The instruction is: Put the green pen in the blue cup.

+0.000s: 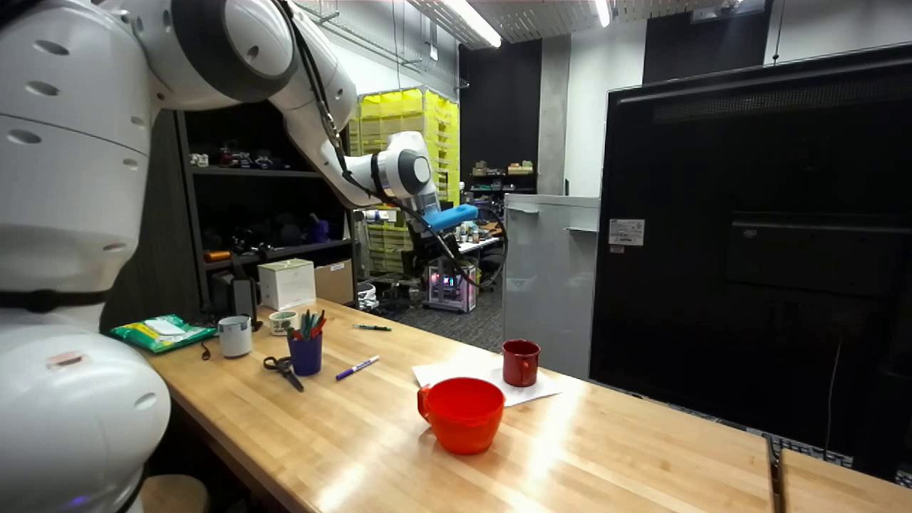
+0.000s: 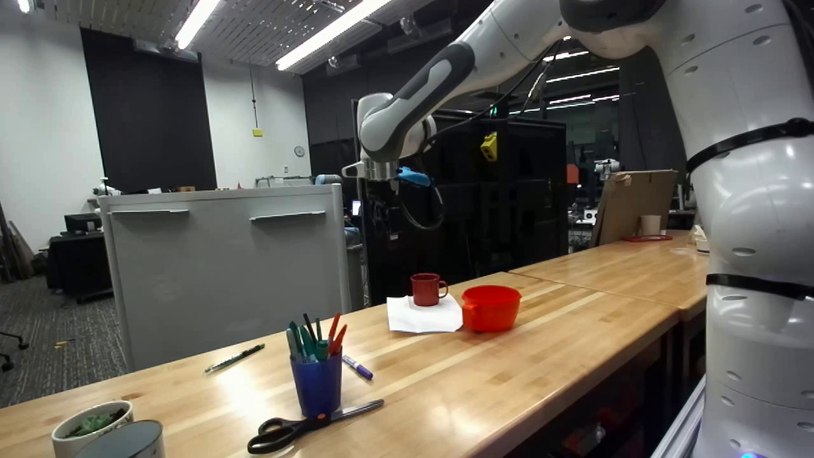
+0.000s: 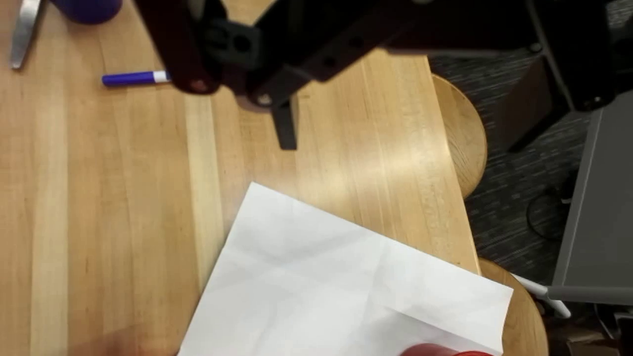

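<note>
Green pen: one, lying on the table near its edge, apart from the blue cup; visible in both exterior views, though too small to make out the tip.

Blue cup: one, upright, bearing a bunch of pens, green, black and orange-red.

Scissors: one pair, black-handled, lying flat just beside the cup; whether they touch it cannot be told.

Marker: one, purple and white, lying near the cup.

Sheet of paper: white, flat, with a dark red mug standing upright on it.

Red bowl: one, handled, upright, just beside the paper.

Whitish mug, plant pot and green packet: one each, grouped beyond the scissors in an exterior view.

Gripper: raised well above the table top, fingers spread wide, nothing held between them.
</note>
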